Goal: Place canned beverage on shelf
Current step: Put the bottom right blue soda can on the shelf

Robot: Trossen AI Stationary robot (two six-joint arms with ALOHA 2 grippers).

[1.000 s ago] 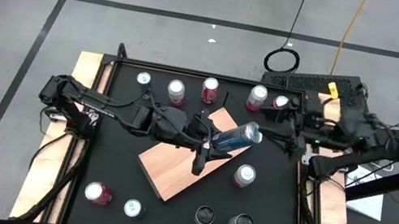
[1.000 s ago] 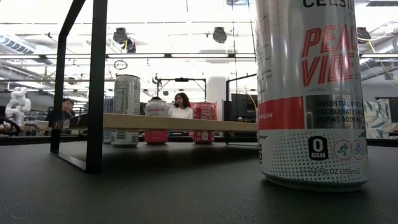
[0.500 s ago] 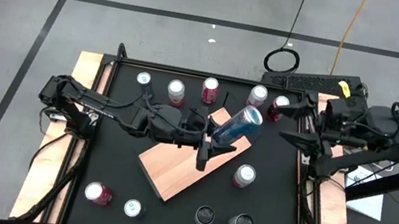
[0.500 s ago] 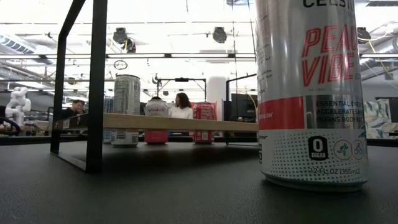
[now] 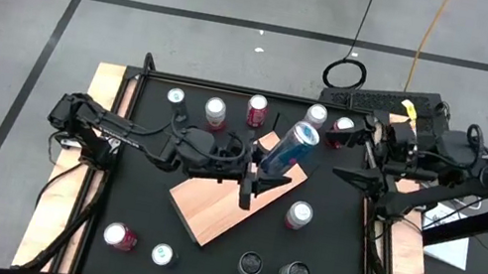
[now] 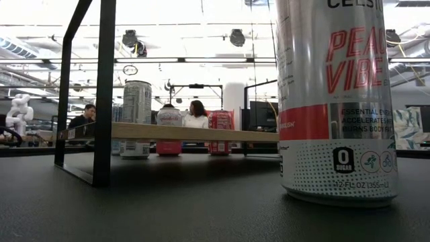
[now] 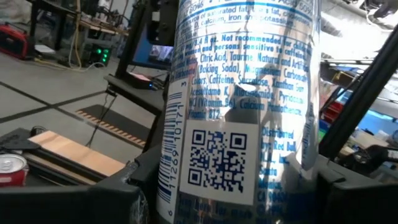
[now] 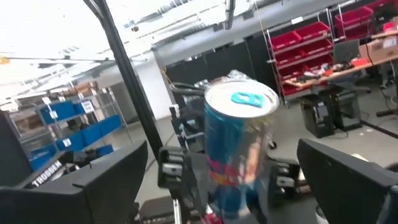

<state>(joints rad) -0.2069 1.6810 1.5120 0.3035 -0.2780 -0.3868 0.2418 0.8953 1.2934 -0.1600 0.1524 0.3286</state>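
My left gripper is shut on a blue and silver can over the far corner of the light-brown wooden shelf. The can fills the left wrist view. My right gripper is open and empty near the table's right edge. It faces the can, whose top shows in the right wrist view between the spread fingers. In the low view the shelf board stands raised on a black frame. My left gripper pinches the can's side wall near its bottom between its two fingers. The fingers come roughly level from the table's left. The can is tilted, top toward the far right. I cannot tell whether its bottom touches the board.
Several cans stand along the far edge and near edge of the black tabletop. One stands right of the shelf. A large white and red can stands close to the low camera. People show in the room beyond.
My left gripper has turned the can from lying nearly level, top toward the table's right, to a steeper tilt, with the top swung toward the far edge. My right gripper has drawn back toward the table's right edge, away from the can.
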